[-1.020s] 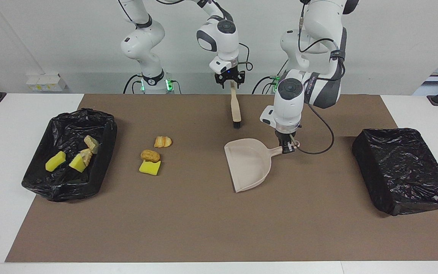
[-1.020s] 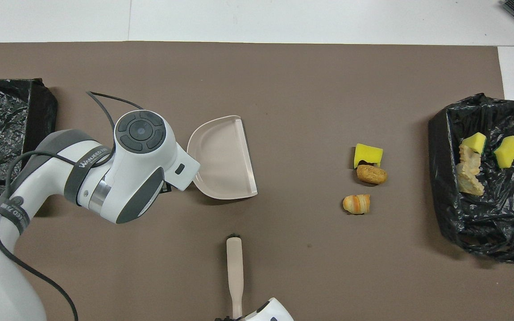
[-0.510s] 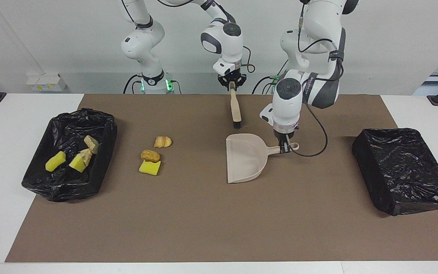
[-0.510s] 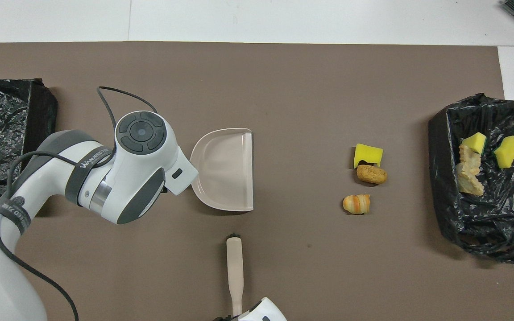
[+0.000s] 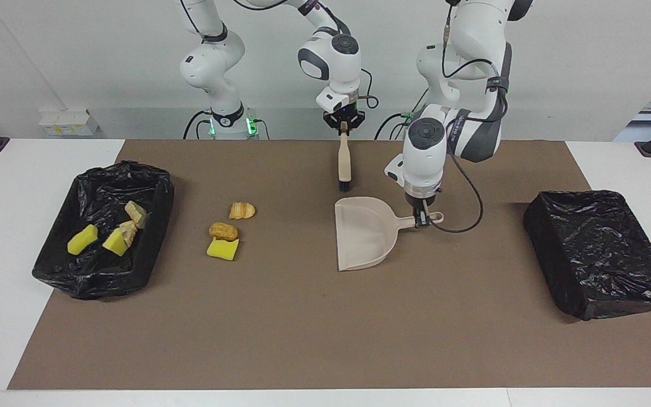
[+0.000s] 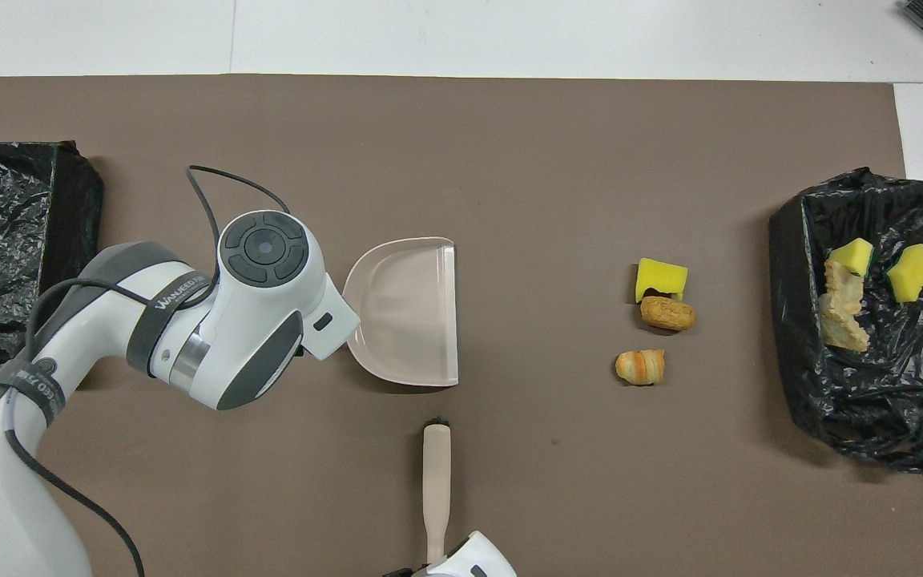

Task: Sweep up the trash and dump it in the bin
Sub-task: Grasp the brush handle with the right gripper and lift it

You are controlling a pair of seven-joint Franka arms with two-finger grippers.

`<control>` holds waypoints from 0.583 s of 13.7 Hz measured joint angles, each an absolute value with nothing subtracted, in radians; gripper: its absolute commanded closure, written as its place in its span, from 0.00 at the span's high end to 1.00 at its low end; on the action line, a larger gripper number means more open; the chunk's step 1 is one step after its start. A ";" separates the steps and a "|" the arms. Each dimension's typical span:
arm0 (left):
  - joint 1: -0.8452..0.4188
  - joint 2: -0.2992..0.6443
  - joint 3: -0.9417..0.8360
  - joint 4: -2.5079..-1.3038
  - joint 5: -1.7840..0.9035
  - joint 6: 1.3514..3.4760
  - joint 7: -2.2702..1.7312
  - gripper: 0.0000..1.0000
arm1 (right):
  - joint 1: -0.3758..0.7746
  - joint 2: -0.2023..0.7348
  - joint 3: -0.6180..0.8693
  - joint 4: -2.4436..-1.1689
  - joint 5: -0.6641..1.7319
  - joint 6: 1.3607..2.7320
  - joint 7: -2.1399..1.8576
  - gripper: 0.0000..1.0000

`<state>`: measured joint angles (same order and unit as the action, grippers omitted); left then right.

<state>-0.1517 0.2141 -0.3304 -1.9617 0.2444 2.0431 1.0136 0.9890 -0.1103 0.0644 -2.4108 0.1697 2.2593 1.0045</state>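
Observation:
Three pieces of trash lie together on the brown mat: a yellow sponge chunk [image 5: 222,249] [image 6: 661,278], a brown bread piece [image 5: 223,230] [image 6: 667,312] and a croissant-like piece [image 5: 242,211] [image 6: 640,367]. My left gripper [image 5: 422,219] is partly open at the handle of the beige dustpan [image 5: 365,233] [image 6: 405,308], which sits low at mid-table with its mouth toward the trash. My right gripper [image 5: 343,123] is shut on the handle of a brush [image 5: 344,161] [image 6: 436,473]. The brush hangs bristles down, over the mat nearer to the robots than the dustpan. In the overhead view the left gripper is hidden under its wrist.
A black-lined bin [image 5: 159,209] [image 6: 862,401] at the right arm's end holds two yellow sponge chunks and two bread pieces. A second black-lined bin [image 5: 597,254] [image 6: 5,240] stands at the left arm's end. Bare mat lies between the dustpan and the trash.
The left gripper has turned the dustpan so its mouth faces the trash squarely. The right gripper has closed on the brush. The trash has not moved.

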 measured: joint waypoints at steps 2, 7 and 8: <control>-0.152 0.207 -0.330 -1.977 0.244 2.048 1.006 0.49 | 0.892 -0.136 0.059 -2.386 0.156 2.171 0.882 0.00; -0.152 0.189 -0.331 -2.010 0.244 2.082 0.971 0.00 | 0.698 -0.217 0.049 -2.351 0.042 2.021 0.712 0.00; -0.152 0.188 -0.331 -2.010 0.245 2.084 0.968 0.00 | 0.669 -0.232 0.049 -2.348 0.018 2.002 0.688 0.00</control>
